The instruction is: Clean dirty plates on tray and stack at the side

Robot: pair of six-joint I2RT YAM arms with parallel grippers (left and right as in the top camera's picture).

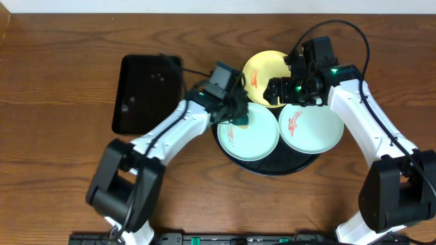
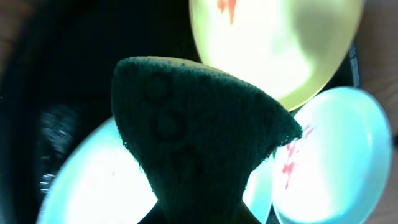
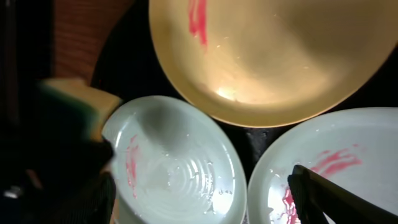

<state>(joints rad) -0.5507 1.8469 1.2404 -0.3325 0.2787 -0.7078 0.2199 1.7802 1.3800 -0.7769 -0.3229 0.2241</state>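
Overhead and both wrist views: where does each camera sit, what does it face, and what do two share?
Overhead: above the table, facing straight down on tray and plates; both arms show.
Left wrist: on the left arm, facing down; its gripped sponge fills the middle.
Right wrist: on the right arm, facing down; its open fingers show at bottom.
Shared: both wrist views show the yellow plate.
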